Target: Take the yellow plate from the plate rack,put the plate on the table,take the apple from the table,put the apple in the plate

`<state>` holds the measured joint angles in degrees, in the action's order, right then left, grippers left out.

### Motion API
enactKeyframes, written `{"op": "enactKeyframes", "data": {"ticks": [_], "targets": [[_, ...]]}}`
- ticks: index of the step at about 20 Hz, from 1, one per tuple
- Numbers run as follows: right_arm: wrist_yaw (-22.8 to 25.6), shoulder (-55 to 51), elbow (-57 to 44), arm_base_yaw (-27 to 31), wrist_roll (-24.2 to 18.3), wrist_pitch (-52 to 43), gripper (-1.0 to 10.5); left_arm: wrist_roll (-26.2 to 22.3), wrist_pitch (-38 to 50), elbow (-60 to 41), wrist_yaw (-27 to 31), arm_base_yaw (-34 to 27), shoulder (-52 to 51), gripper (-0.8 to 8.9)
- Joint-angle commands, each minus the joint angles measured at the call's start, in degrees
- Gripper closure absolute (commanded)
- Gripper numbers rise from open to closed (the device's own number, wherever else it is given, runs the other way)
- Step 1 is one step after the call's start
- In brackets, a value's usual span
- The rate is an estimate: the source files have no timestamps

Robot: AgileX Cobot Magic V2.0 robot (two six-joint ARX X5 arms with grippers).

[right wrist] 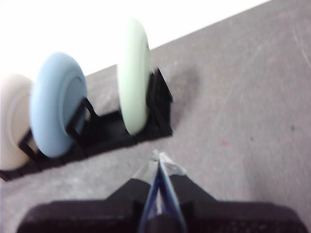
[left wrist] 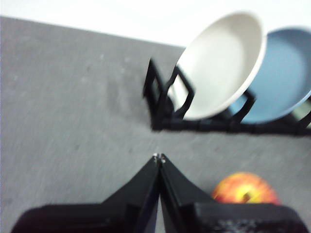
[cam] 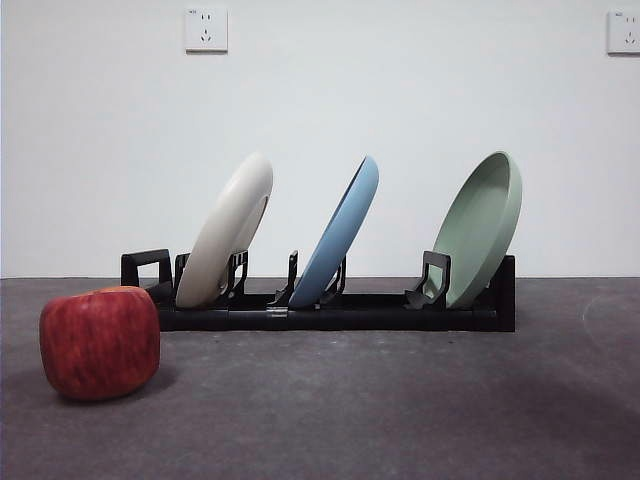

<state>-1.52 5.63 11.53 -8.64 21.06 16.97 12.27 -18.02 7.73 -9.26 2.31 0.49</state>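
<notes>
The left gripper [left wrist: 159,158] has its two black jaws pressed together tip to tip, gripping nothing, poised over bare table [left wrist: 73,107]. Beyond its fingertips stands the plate rack [left wrist: 209,124], and the yellow plate [left wrist: 221,68] leans in the rack's end slot, with the light blue plate [left wrist: 286,73] just behind it. The apple [left wrist: 244,188] lies on the table beside that gripper's jaws, apart from them.

The right gripper [right wrist: 159,158] is likewise clamped closed on nothing above the grey surface, with the sage green plate [right wrist: 133,73] at the rack end nearest its fingertips.

The front view shows the white wall [cam: 320,100] behind the rack, bearing two sockets [cam: 206,29].
</notes>
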Motion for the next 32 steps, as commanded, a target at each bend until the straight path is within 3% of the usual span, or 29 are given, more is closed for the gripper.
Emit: {"op": "enactKeyframes", "data": {"ticks": [1,6,21,22,24,25,32], "targets": [[-0.04,4.22,4.35,-0.04,0.48,0.28,9.6,1.36,-1.22,3.93,-0.26,-0.15,0.79,8.20],[-0.55,16.41,15.39,-0.04,-2.05,2.47,9.6,1.22,-3.08,14.43,-0.35,-0.15,8.22,8.21],[-21.27,39.71,35.93,-0.04,-14.25,18.99,9.4,-1.73,-8.00,31.02,-20.39,-0.11,40.65,8.13],[-22.25,40.70,36.70,-0.04,-14.36,19.34,9.2,-1.97,-8.24,32.22,-21.55,0.00,43.85,7.96],[-22.49,41.86,37.68,-0.04,-14.40,19.52,7.4,-1.95,-8.24,34.51,-21.20,0.85,49.07,5.41],[-22.47,42.16,37.88,-0.04,-14.40,19.50,6.4,-1.95,-8.20,35.93,-21.20,1.64,51.45,4.68],[-22.45,42.38,37.92,-0.04,-14.23,19.52,6.0,-1.92,-7.63,51.45,-19.82,8.81,67.21,4.69]]}}
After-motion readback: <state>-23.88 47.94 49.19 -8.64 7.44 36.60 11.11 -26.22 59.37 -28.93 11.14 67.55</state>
